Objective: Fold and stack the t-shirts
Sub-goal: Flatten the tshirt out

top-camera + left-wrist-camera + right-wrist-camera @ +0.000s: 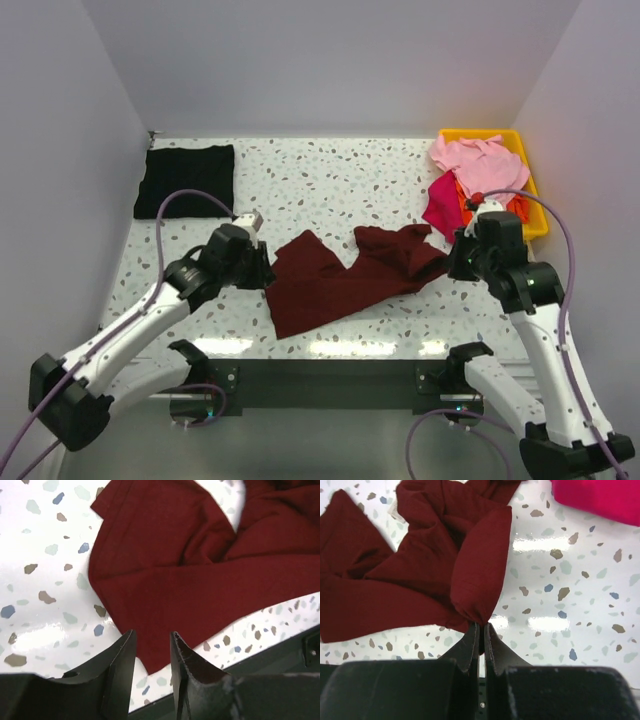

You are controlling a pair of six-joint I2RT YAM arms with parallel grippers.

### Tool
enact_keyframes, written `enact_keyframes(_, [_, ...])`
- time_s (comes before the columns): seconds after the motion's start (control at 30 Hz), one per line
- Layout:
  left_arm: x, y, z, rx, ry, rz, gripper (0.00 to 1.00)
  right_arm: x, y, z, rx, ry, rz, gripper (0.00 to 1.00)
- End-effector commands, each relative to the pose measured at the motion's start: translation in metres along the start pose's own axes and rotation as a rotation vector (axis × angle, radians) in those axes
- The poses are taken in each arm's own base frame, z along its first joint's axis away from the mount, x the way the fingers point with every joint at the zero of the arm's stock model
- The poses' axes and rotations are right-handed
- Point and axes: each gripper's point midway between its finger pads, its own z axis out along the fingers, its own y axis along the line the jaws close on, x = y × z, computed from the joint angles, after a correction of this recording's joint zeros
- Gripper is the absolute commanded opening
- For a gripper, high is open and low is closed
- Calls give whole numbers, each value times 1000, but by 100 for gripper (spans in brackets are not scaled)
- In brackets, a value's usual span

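A large dark maroon t-shirt (345, 280) lies crumpled across the middle of the table. My right gripper (481, 626) is shut on a bunched edge of the maroon t-shirt (480, 575) at its right end, seen from above beside the right gripper (458, 262). My left gripper (152, 637) is open and empty, hovering over the near left corner of the maroon t-shirt (200, 580); in the top view the left gripper (266, 272) sits at the shirt's left edge. A folded black t-shirt (186, 180) lies at the back left. Pink (478, 163), magenta (441, 203) and orange (467, 205) t-shirts are piled at the back right.
A yellow plastic bin (535, 195) at the back right holds the pink and orange shirts, with the magenta one spilling over its left side onto the table (330, 180). A magenta patch (600, 497) shows in the right wrist view. The table's near edge (280, 645) runs close to the left gripper.
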Motion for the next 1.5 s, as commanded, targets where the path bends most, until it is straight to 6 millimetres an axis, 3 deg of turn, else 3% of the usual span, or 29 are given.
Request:
enact_keyframes(0.0, [-24, -14, 37, 67, -39, -52, 38, -7, 1, 37, 20, -4, 45, 0])
enact_keyframes(0.07, [-44, -6, 49, -11, -88, -46, 37, -5, 1, 50, 28, 17, 53, 0])
enact_keyframes(0.13, [-51, 2, 62, -67, -87, -26, 36, -3, 4, 64, 17, 28, 63, 0])
enact_keyframes(0.23, [-54, 9, 61, -130, -107, 30, 34, -3, 3, 71, 22, 25, 65, 0])
enact_keyframes(0.37, [-27, 16, 50, -188, -122, 65, 42, -1, -2, 75, 44, 23, 55, 0])
enact_keyframes(0.4, [-5, 11, 46, -160, -102, 87, 44, 1, -2, 77, 46, 24, 53, 0])
enact_keyframes(0.47, [17, 4, 43, -134, -81, 40, 48, 2, -1, 79, 39, 27, 55, 0])
enact_keyframes(0.5, [40, 3, 40, -117, -44, 51, 50, 5, -1, 82, 39, 33, 53, 0])
enact_keyframes(0.63, [103, 11, 40, -167, 78, -3, 58, 10, 2, 89, 18, 38, 58, 0])
enact_keyframes(0.7, [118, 14, 40, -199, 108, -12, 59, 10, 3, 90, 10, 41, 60, 0])
enact_keyframes(0.83, [136, 14, 40, -246, 142, -32, 62, 12, 5, 91, 0, 45, 57, 0])
enact_keyframes(1.2, [156, 0, 55, -229, 207, -45, 64, 10, 1, 87, 12, 27, 51, 0])
enact_keyframes(1.33, [158, -1, 56, -228, 214, -36, 55, 9, 1, 86, 15, 21, 50, 0])
enact_keyframes(1.43, [162, 0, 56, -227, 229, -32, 41, 11, 1, 87, 17, 27, 51, 0])
enact_keyframes(1.47, [163, 0, 55, -226, 234, -30, 31, 10, 1, 86, 15, 25, 49, 0])
